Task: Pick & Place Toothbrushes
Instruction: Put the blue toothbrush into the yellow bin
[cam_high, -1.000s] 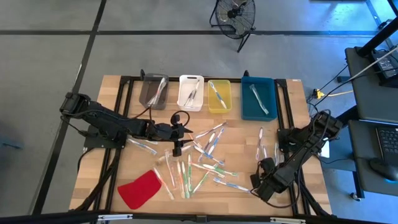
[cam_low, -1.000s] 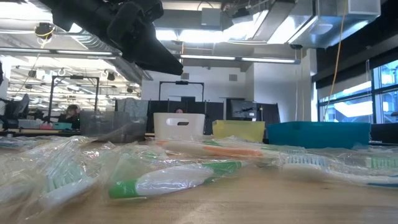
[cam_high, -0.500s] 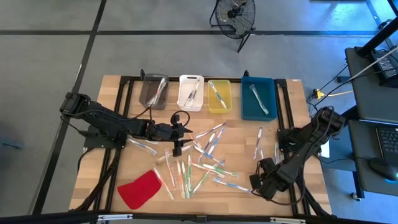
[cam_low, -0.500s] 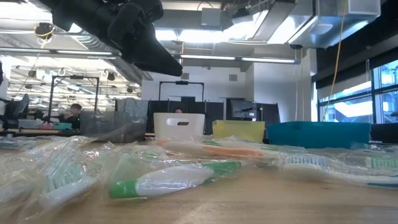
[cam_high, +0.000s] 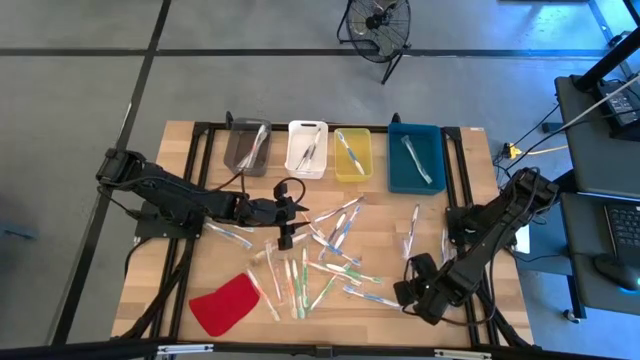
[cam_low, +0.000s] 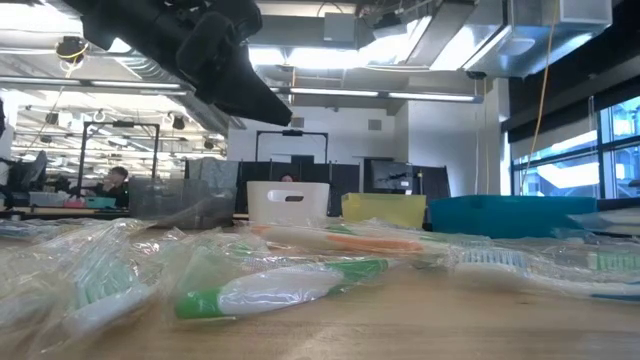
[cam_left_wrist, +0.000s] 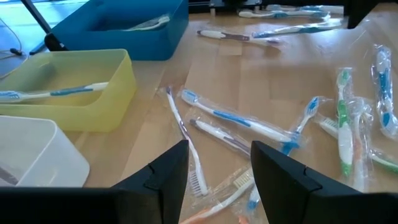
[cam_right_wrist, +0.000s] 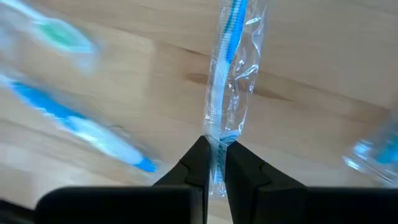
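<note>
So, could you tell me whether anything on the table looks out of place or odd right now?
One thing: a flat red piece lies at the near left edge of the table, beside the scattered wrapped toothbrushes. It is no toothbrush and sits in none of the bins. Nothing looks spilled or damaged.

You are working in an open-plan robotics lab or office hall. Your light wooden table (cam_high: 390, 215) on its black metal frame stands on a grey concrete floor (cam_high: 250, 85) marked with dark lines, with a black floor fan (cam_high: 378, 22) behind it. Across the room you see rows of dark monitors (cam_low: 390, 178), exposed ceiling ducts (cam_low: 520, 35), strip lights (cam_low: 330, 93), and a seated person (cam_low: 115, 185) at a desk.
</note>
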